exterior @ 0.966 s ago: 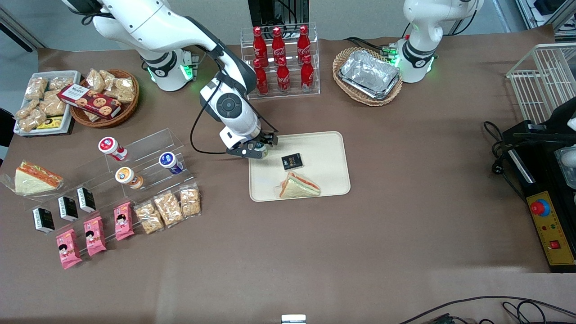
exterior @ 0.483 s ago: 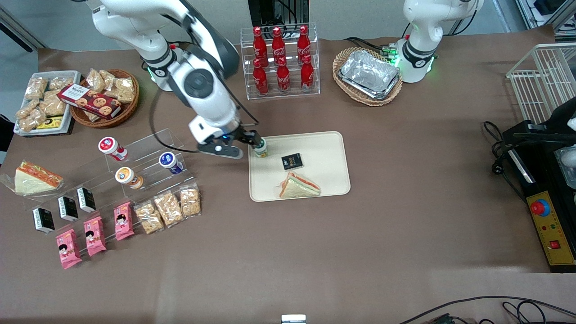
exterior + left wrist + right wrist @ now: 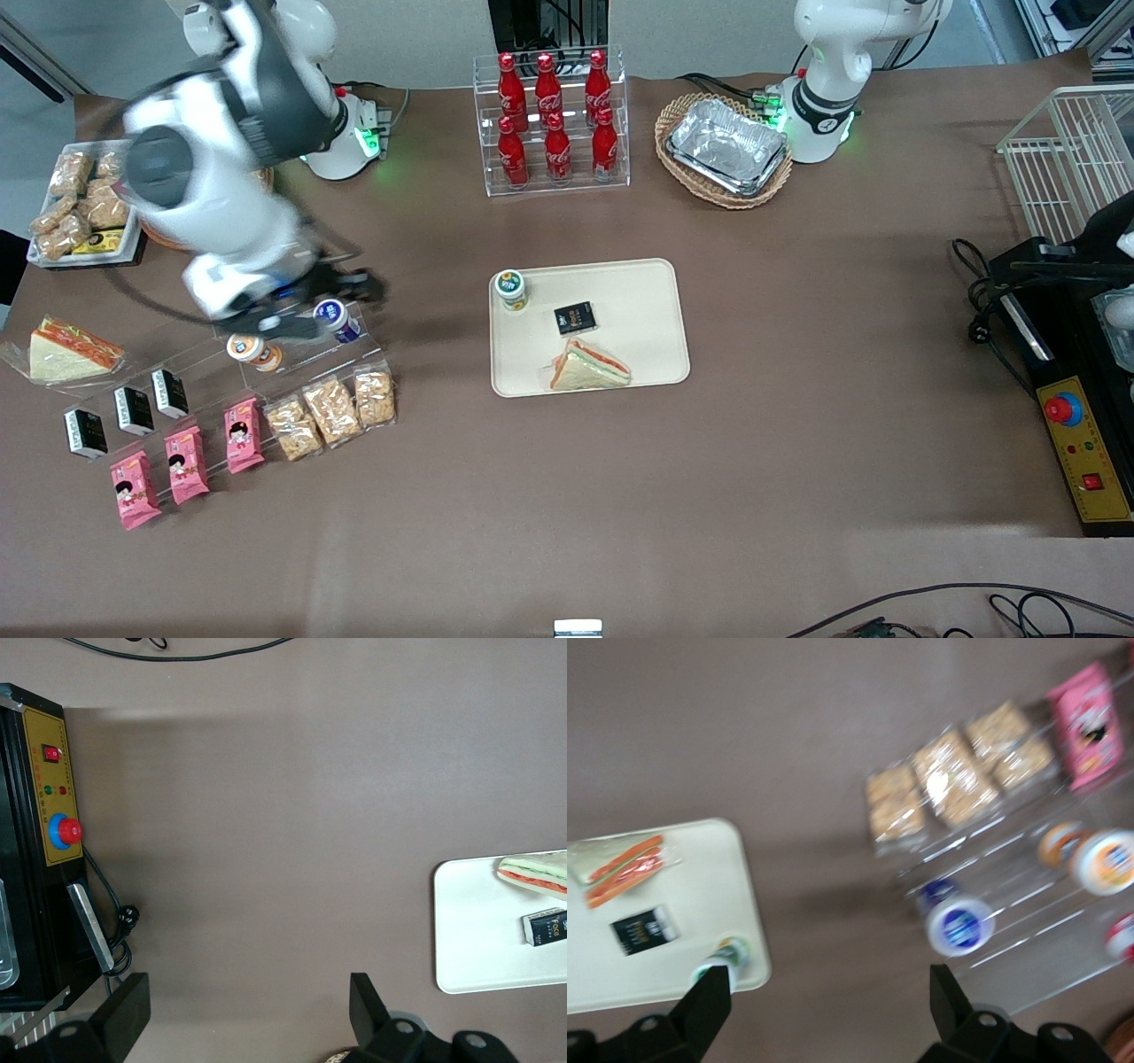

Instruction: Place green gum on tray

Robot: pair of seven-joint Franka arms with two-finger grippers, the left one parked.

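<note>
Brown paper covers the counter (image 3: 709, 496), which is crowded with snacks at the working arm's end and carries the cream tray (image 3: 651, 341) near its middle. What has just changed is the whole matter: half a second ago the gripper (image 3: 359, 288) was at the tray's corner, open beside the green gum (image 3: 511, 290), and now that canister stands upright and alone on the tray, just inside the corner nearest the working arm, its green lid with the yellow mark facing up. The gripper has let go and swung well clear, and hangs blurred above the clear acrylic shelf (image 3: 292, 310), high over the blue-lidded canister (image 3: 333, 318). In the right wrist view its fingers (image 3: 709, 1005) stand wide apart with nothing between them, and the green gum (image 3: 723, 959) shows on the tray (image 3: 673, 979) beside the small black packet (image 3: 643, 928) and the wrapped sandwich (image 3: 622, 862). My judgement is that the placing is done, since the canister rests inside the low rim and nothing touches it; all that seems left is for the arm to settle away from the shelf without knocking the canisters there
</note>
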